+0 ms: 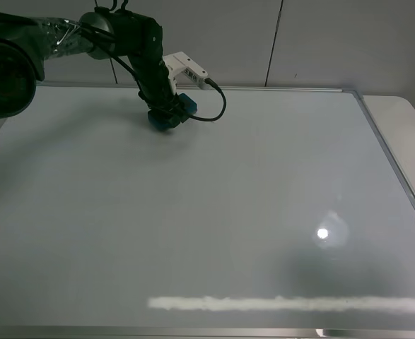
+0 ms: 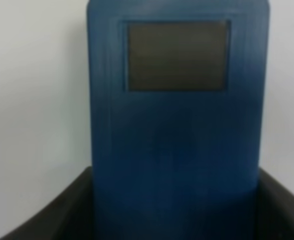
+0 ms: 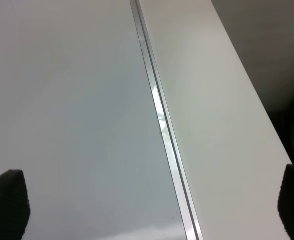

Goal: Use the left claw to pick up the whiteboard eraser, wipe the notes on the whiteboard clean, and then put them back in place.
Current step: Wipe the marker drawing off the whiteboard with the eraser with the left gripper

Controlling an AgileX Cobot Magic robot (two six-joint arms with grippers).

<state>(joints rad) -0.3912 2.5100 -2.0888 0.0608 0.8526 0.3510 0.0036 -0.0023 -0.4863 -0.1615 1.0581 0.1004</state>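
A whiteboard (image 1: 214,212) fills the scene. The left claw (image 1: 165,111) is near its far edge, left of the middle, clenched across the short width of the eraser (image 1: 185,105), with a dark finger (image 2: 51,215) pressed to each long side. I cannot tell whether the eraser rests on the board or hangs just above it. No notes show anywhere; the only marks are a glare streak (image 1: 285,304) along the near edge and a bright spot of light. The wiping looks done, leaving only the eraser to set down and release. Its long axis runs slantwise, from the left toward the far right corner, top face up. The right gripper (image 3: 149,205) hangs wide open over the right edge.
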